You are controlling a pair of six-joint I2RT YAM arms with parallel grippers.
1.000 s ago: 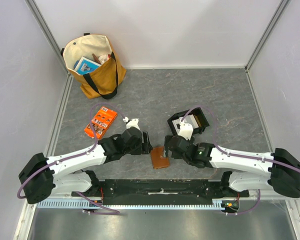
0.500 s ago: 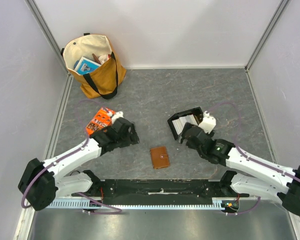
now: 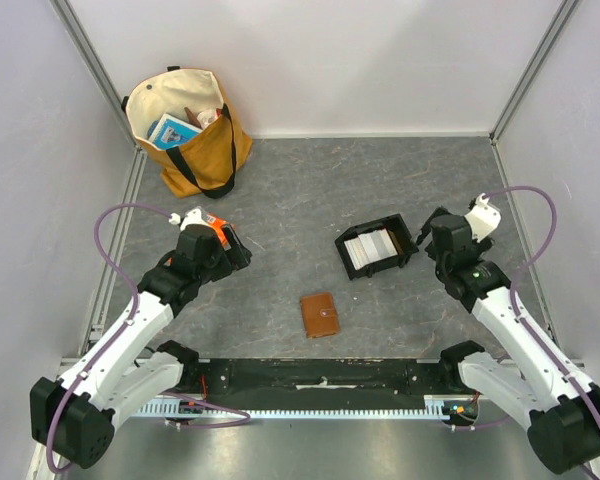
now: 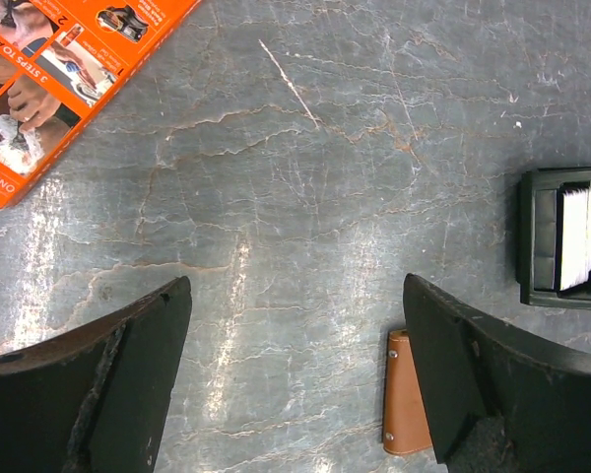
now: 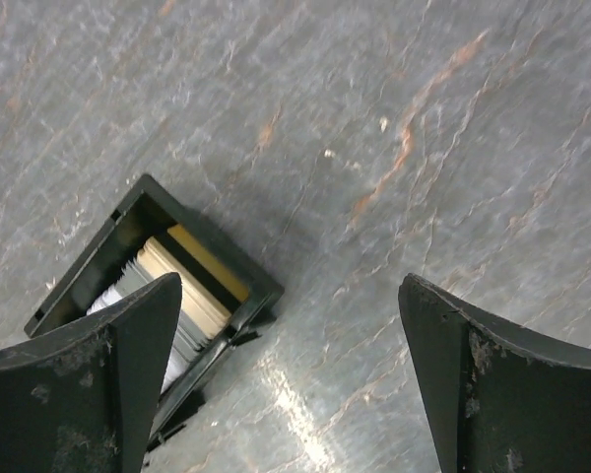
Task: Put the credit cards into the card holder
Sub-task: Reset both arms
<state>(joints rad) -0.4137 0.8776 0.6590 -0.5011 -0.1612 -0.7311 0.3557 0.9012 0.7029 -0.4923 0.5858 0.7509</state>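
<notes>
A grey marbled table (image 3: 310,190) fenced by white walls fills the top view, with a tan tote bag (image 3: 185,130) standing in the upper left corner. The card holder (image 3: 320,315) lies flat and closed at the lower middle of that frame, between the two arms and well apart from both. The left gripper (image 3: 227,250) hovers at the left over the orange packet (image 3: 212,225), its jaws spread wide with nothing between them. In its wrist view one edge of the card holder (image 4: 406,394) peeks out at the bottom, just beside the right-hand finger. The right gripper (image 3: 437,237) hangs at the right of the top view, near the black tray (image 3: 405,243), likewise released and empty. The credit cards (image 3: 372,247) stand on edge in a row inside that tray. In the right wrist view they show at the lower left, partly behind the left-hand finger (image 5: 118,365).
</notes>
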